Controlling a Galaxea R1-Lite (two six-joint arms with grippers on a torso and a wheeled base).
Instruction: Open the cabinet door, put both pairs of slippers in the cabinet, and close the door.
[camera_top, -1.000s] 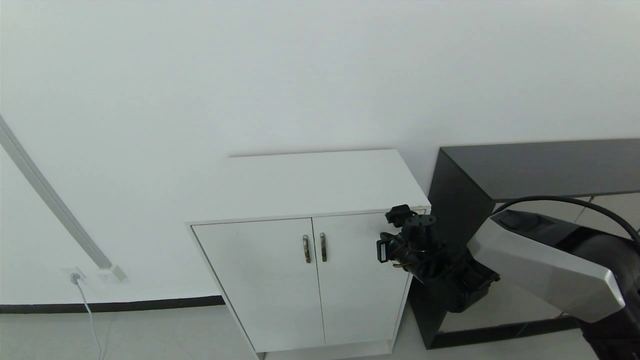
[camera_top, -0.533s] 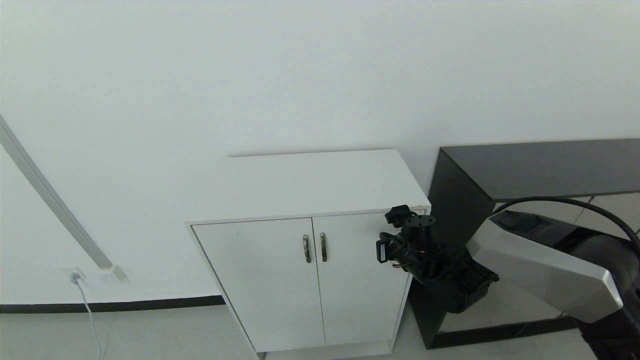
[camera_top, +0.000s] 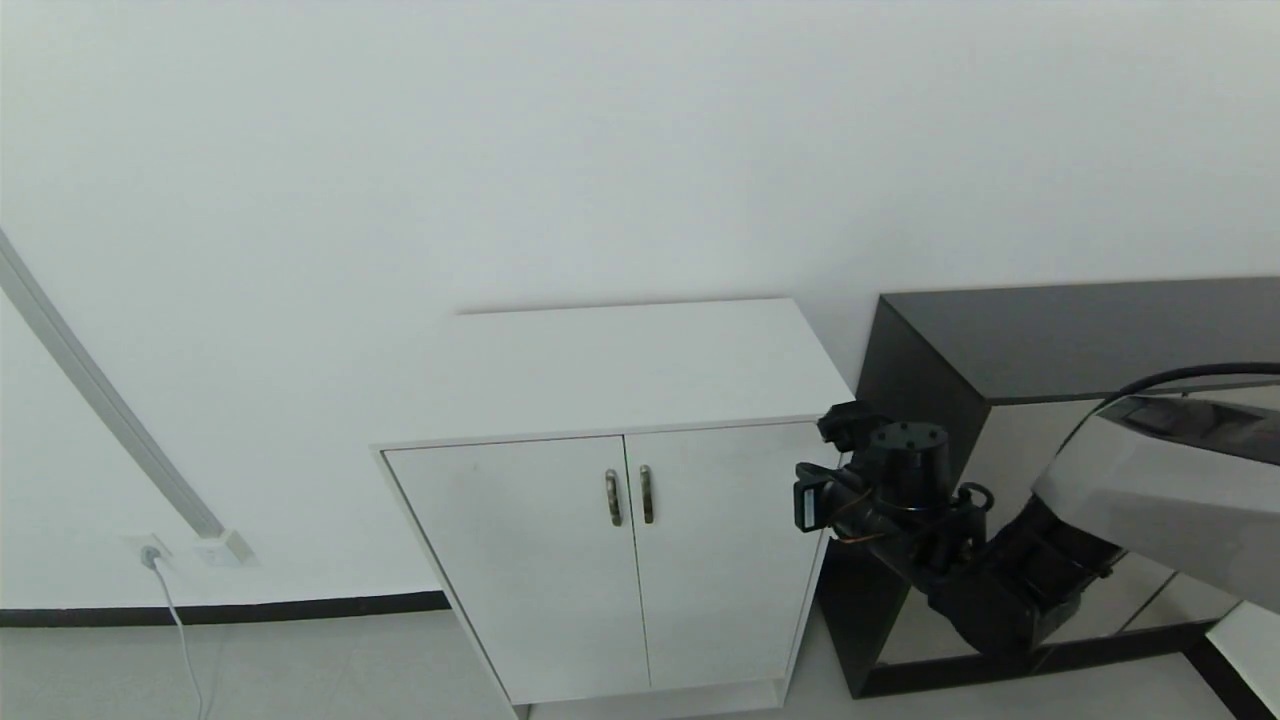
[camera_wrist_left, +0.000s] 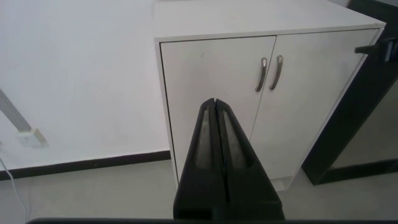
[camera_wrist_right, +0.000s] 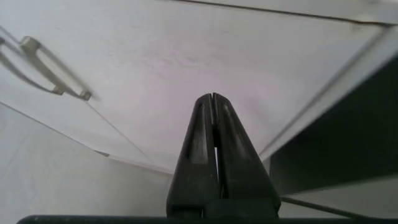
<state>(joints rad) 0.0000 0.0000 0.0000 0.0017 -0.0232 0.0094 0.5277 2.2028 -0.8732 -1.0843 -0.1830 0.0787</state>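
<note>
Head view: white cabinet (camera_top: 620, 380) is standing against the wall on the floor, left door (camera_top: 520, 560) and right door (camera_top: 720, 550) both lying shut, two metal handles (camera_top: 629, 496) sitting side by side at the centre seam. Black unit (camera_top: 1050, 335) is standing just beside the cabinet's right side. Right arm (camera_top: 900, 500) is hanging at the cabinet's right front edge, near the top of the right door.

Right wrist view: right tool (camera_wrist_right: 213, 99) is showing its fingers pressed together, gripping nothing, and pointing at the right door's face, close to it.

Left wrist view: left tool (camera_wrist_left: 215, 102) is likewise closed and empty, facing the left door from well back
</note>
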